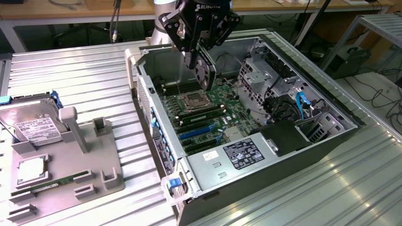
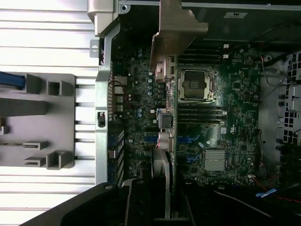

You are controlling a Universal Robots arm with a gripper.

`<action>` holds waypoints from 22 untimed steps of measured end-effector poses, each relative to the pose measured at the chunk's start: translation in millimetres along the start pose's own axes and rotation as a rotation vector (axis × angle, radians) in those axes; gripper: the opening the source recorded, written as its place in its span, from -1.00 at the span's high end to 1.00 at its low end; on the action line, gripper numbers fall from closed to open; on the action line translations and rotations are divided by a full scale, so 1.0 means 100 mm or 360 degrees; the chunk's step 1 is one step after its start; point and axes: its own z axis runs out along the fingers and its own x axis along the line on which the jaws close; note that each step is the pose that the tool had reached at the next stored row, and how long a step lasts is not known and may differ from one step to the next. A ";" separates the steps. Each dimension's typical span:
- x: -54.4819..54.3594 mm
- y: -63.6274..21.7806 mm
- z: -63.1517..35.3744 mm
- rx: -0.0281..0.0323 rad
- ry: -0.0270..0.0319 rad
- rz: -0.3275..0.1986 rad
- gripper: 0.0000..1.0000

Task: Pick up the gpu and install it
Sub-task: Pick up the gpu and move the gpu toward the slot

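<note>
Black graphics card (image 1: 205, 73), silver bracket (image 2: 178, 26) at one end, is gripped edge-on by the closed jaws, hanging just beneath them over the green motherboard (image 1: 236, 110) inside the open computer case (image 1: 146, 89). Well aside from the jaws, a hard drive (image 1: 31, 122) rests in a grey holder (image 1: 94, 155) on the metal worktop (image 1: 75, 70).

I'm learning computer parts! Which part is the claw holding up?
The gpu, the flat black card hanging on edge in the claw over the open case. The hard drive and green RAM stick sit on the gray tray.
</note>
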 end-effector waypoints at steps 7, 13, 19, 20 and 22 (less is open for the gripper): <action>-0.11 -0.002 0.007 0.00002 0.00001 0.0000 0.44; -0.25 -0.005 0.018 0.00003 0.00001 0.0000 0.44; -0.37 -0.008 0.027 0.00001 0.00000 0.0000 0.44; -0.39 -0.008 0.029 -0.00001 -0.00001 0.0000 0.44; -0.43 -0.009 0.031 0.00002 0.00001 0.0000 0.44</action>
